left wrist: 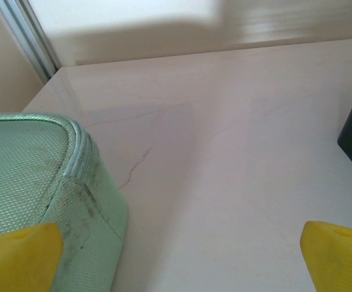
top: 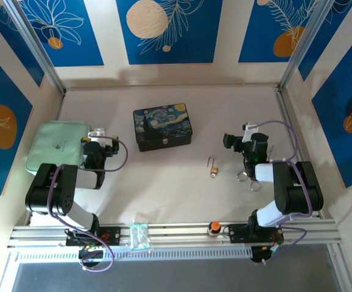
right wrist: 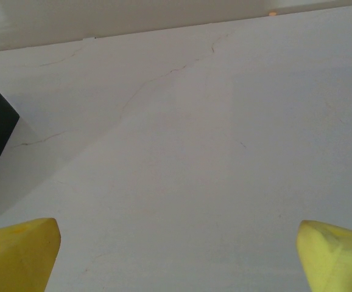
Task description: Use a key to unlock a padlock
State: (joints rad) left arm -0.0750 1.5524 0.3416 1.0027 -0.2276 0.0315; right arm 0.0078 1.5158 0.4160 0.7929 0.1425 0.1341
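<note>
A pale table (top: 164, 182) is enclosed by cream walls (top: 109, 36) hung with blue panels (top: 194, 36) bearing white leaves and orange discs. Fine cracks (right wrist: 170, 72) are seen across its surface.

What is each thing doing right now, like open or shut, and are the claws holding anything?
Padlock: lying flat, untouched; too small to tell if locked.
Box: lid shut.
Green case: lying flat, looks closed.
Left claw: open, empty.
Right claw: open, empty.
</note>
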